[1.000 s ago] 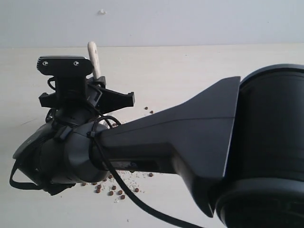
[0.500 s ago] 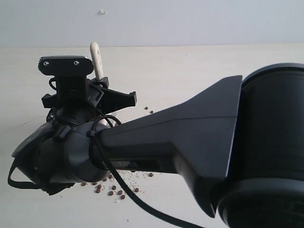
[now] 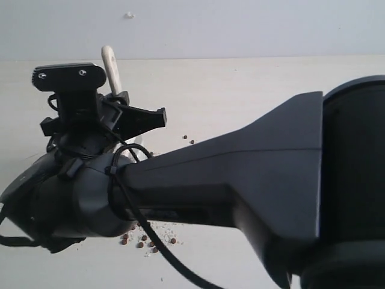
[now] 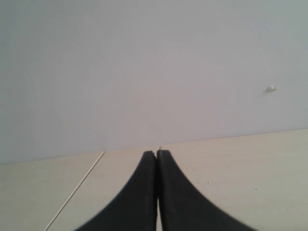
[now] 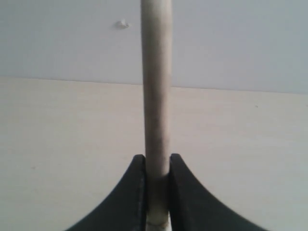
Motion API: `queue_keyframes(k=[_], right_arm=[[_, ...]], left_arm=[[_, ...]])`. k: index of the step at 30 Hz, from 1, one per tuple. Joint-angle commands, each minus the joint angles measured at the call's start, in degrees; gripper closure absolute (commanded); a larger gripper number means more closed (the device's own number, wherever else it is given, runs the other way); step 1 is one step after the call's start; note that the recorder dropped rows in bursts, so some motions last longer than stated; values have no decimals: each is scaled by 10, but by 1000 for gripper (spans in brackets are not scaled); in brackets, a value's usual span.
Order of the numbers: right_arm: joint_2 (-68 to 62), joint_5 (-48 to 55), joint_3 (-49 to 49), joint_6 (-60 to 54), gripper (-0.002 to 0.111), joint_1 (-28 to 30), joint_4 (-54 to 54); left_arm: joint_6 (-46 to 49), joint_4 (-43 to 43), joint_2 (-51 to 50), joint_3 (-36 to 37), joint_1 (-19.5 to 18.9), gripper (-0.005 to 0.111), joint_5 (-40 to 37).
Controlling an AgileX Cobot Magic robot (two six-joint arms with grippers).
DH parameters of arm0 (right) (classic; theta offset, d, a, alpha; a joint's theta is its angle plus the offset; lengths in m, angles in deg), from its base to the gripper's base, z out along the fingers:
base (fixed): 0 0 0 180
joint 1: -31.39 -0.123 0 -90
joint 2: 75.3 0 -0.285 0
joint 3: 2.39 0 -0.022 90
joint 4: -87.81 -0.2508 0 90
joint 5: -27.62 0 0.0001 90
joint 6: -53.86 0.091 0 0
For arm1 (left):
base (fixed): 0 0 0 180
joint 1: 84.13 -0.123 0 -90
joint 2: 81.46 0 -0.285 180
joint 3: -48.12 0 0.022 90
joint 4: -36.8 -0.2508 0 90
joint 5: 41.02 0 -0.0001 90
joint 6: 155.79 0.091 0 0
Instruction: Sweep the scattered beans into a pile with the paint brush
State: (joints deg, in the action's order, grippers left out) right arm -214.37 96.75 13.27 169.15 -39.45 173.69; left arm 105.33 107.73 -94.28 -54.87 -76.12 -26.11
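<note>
In the right wrist view my right gripper [image 5: 157, 161] is shut on the pale wooden handle of the paint brush [image 5: 156, 86], which rises straight out between the jaws. In the exterior view only the handle's rounded end [image 3: 110, 65] shows above the black right arm [image 3: 240, 174]; a bit of the brush's white lower part shows below the gripper. Reddish-brown beans [image 3: 147, 241] mixed with white grains lie in a loose cluster just below the arm, partly covered by it. Two stray beans [image 3: 188, 139] lie farther back. My left gripper [image 4: 157, 153] is shut on nothing, above bare table.
The pale table [image 3: 252, 90] runs back to a grey wall with a small white speck [image 3: 129, 15]. A thin seam line [image 4: 77, 190] crosses the table in the left wrist view. The right arm fills most of the exterior view.
The right arm has swung left with the brush; the handle end now sits farther left and slightly higher. The arm covers more of the bean cluster than before.
</note>
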Motion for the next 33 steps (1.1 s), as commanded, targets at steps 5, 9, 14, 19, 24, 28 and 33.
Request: queue_keyframes(k=[5,9,14,19,24,28,33], right_arm=[[50,8,-35,23,108,-80,78],[61,8,-103,68,108,-114,94],[67,8,-117,68,108,-160,101],[65,8,-117,68,108,-195,127],[65,8,-140,68,108,-193,84],[65,8,-177,68,108,-182,79],[65,8,-186,68,108,-155,77]], left_arm=[[-1,1,3,2,0,107,0],[-1,1,3,2,0,107,0],[-1,1,3,2,0,107,0],[-1,1,3,2,0,107,0],[-1,1,3,2,0,107,0],[-1,1,3,2,0,107,0],[-1,1,3,2,0,107,0]])
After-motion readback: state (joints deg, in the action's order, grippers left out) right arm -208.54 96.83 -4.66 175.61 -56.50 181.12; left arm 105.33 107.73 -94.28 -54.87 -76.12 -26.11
